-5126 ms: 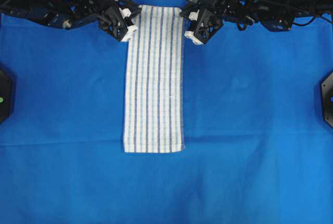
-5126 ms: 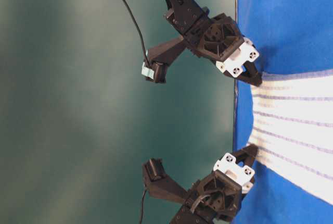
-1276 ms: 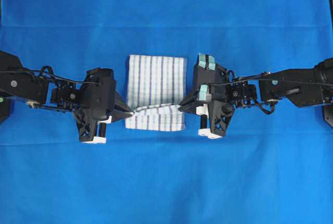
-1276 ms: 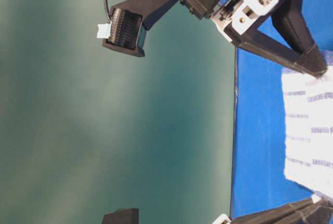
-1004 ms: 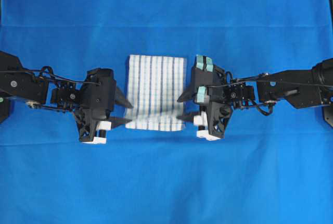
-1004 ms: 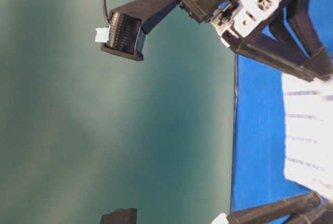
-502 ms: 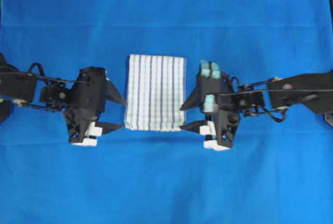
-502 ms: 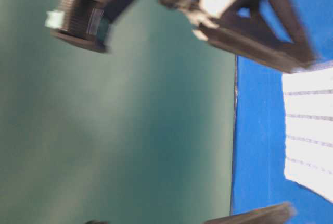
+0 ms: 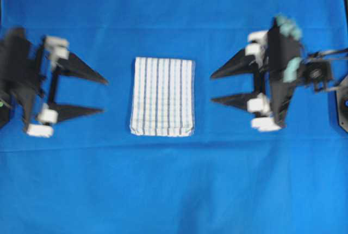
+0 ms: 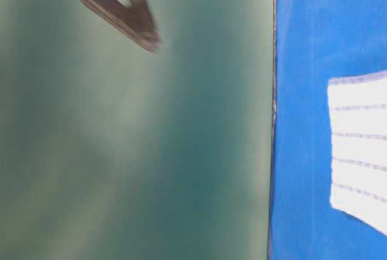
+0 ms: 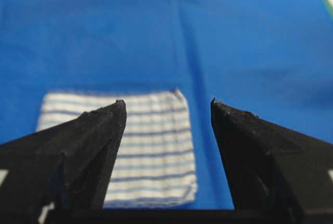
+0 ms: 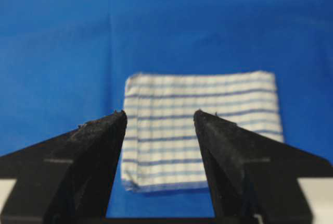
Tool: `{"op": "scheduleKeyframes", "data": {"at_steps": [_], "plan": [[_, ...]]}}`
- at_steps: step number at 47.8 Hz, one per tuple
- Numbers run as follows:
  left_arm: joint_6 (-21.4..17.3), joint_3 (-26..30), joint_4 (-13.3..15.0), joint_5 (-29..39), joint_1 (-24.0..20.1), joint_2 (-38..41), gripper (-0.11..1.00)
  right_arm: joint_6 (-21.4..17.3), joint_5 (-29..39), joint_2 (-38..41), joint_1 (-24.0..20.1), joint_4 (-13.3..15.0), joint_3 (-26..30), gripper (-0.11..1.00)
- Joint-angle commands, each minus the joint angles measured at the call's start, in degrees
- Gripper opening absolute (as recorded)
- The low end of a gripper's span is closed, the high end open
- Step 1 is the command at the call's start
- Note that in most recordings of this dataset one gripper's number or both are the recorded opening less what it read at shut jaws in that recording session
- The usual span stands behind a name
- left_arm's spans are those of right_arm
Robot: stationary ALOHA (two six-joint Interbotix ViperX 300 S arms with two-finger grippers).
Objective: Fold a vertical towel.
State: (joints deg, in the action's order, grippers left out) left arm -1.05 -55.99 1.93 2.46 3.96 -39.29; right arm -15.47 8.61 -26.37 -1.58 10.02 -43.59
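- The towel (image 9: 162,96) lay folded in half, flat on the blue cloth (image 9: 174,190) covering the worktop.
- The left pincer (image 9: 104,96) and right pincer (image 9: 212,87) flanked it, apart from it, each spread wide and gripping nothing.

Overhead camera looks straight down; table-level camera, turned sideways, skims the table edge; both wrist cameras peer between their fingers; all share the towel (image 9: 162,97).

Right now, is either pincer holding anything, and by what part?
Nothing held. Left pincer and right pincer are both open, clear of the folded towel lying between them.
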Motion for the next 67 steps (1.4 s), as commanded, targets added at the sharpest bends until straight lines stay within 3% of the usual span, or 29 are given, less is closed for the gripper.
{"op": "scheduleKeyframes", "data": {"at_steps": [1, 15, 34, 47, 67], "plan": [[-0.1, -0.5, -0.2, 0.8, -1.7, -4.7, 0.64, 0.1, -0.3, -4.5, 0.9, 0.6, -0.9, 0.59], [-0.1, -4.7, -0.3, 7.9, -4.3, -18.2, 0.64, 0.1, 0.2, -22.1, 2.3, 1.1, -9.0, 0.59], [0.8, -17.3, -0.4, 8.4, -4.8, -35.5, 0.63, -0.6, -3.5, -41.5, 4.7, 0.2, -25.8, 0.59], [1.2, -20.4, -0.3, 7.9, -4.9, -38.0, 0.63, -0.6, -12.6, -42.4, 7.5, -2.3, -35.2, 0.59], [1.3, -20.6, -0.3, 7.8, -4.8, -38.0, 0.63, -0.5, -12.8, -41.4, 7.7, -2.3, -35.5, 0.59]]}}
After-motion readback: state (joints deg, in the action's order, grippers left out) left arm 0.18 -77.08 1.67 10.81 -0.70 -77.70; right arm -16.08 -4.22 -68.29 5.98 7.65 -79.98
